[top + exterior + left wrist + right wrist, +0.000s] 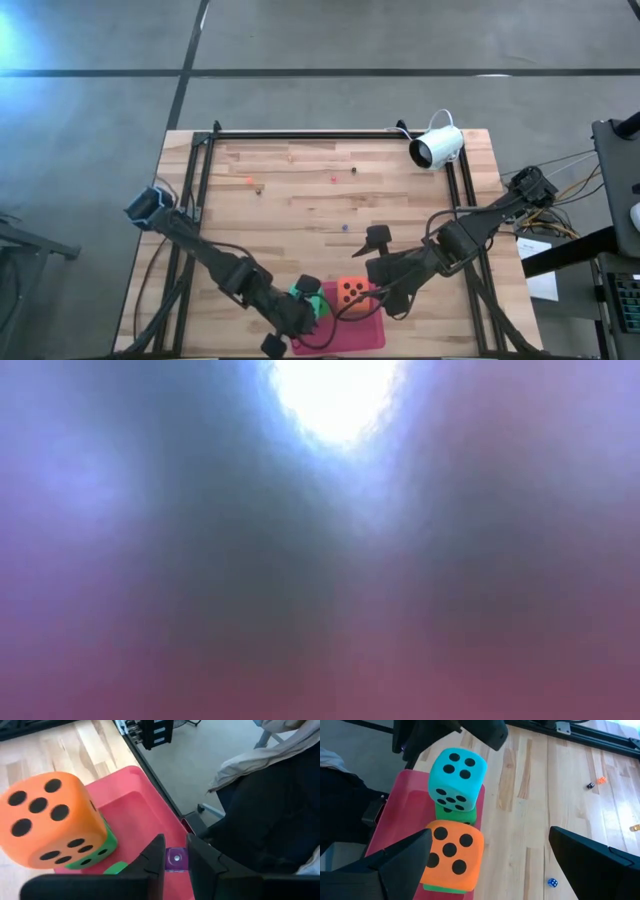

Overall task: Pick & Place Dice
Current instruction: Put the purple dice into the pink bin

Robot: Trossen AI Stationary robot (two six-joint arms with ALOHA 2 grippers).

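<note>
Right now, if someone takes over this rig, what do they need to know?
Left gripper: over the pink tray, shut on what looks like a small purple die.
Right gripper: open, empty, beside the tray facing the stacks.
Dice: teal die sits on a green die; orange die sits on the second green die. Both stacks are on the tray.
Done: all four big dice are on the tray.
Left: probably release the purple die; a small blue die and other small bits remain on the table.
</note>
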